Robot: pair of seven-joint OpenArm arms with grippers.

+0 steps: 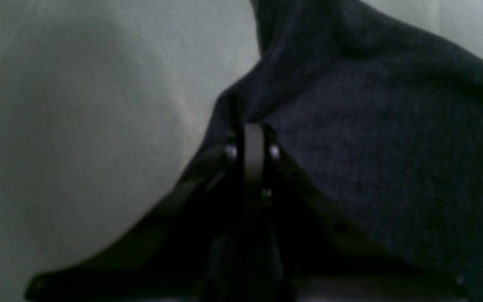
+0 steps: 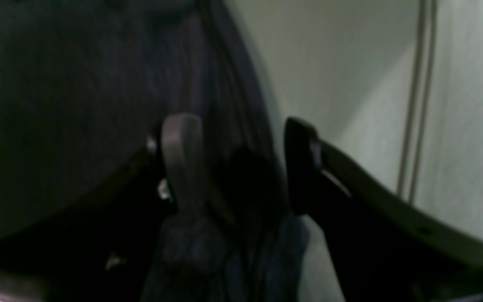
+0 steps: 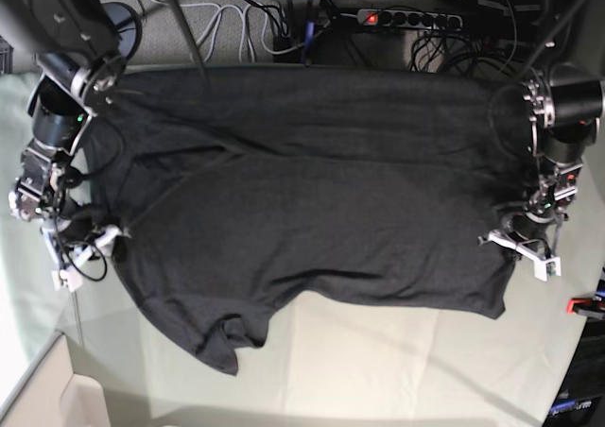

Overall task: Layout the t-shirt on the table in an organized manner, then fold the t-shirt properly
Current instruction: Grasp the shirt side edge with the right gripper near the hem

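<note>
Left arm: reaches down along the right side of the base view, wrist bent inward.
Left gripper [image 1: 253, 138]: jaws pressed together, pinching a fold of the t-shirt [image 1: 371, 159].
Right arm: stands on the left side of the base view, forearm pointing down.
Right gripper [image 2: 241, 163]: jaws apart, dark fabric lying between them.

Power strip [image 3: 408, 18] and tangled cables [image 3: 236, 21] beyond the far edge.

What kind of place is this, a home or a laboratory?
Probably a robot laboratory: a cloth-covered table fixed with a red clamp, a power strip with loose cables behind, and a t-shirt spread out.
</note>
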